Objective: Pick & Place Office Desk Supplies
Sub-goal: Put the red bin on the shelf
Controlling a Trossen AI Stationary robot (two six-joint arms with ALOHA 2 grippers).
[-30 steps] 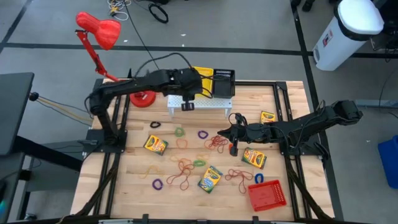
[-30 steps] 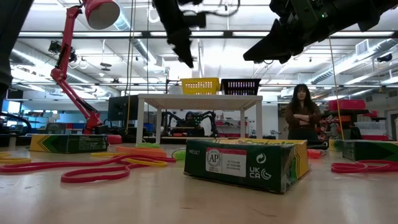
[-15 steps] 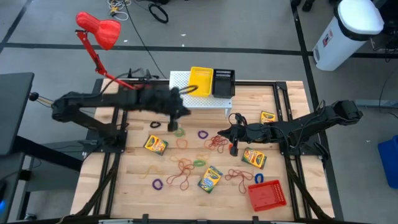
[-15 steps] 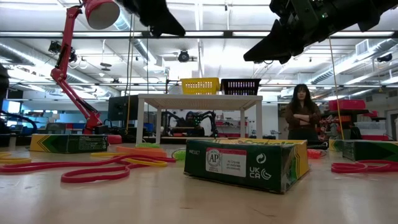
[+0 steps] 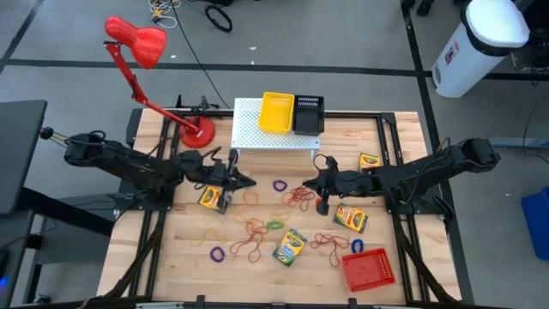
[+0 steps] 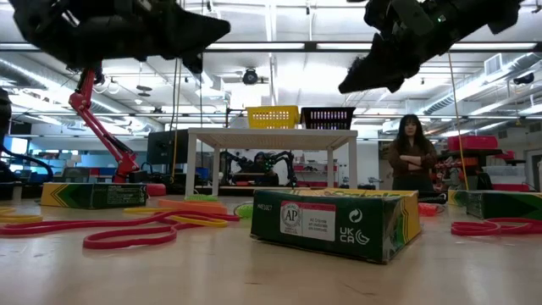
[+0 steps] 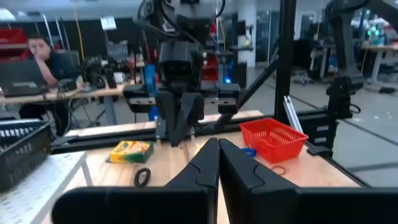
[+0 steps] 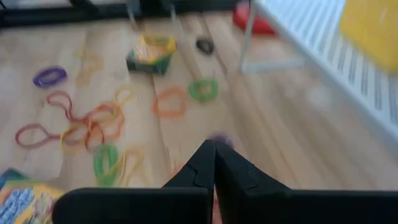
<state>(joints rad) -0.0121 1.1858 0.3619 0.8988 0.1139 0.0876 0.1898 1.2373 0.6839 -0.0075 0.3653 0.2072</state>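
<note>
On top of the white rack (image 5: 257,133), a yellow basket (image 5: 277,111) beside a black one (image 5: 309,114), contents unseen; near the front right, a red basket (image 5: 369,268), apparently bare. Crayon boxes (image 5: 290,246) and rubber bands (image 5: 250,227) scattered across the table (image 5: 180,249). Left gripper (image 5: 249,181) stretched high toward centre, pinched closed, holding nothing. Right gripper (image 5: 307,186) likewise closed and bare, facing it.

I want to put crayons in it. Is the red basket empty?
Cannot tell for sure. The red basket sits upright near the table's front edge, and nothing shows inside it from above.
</note>
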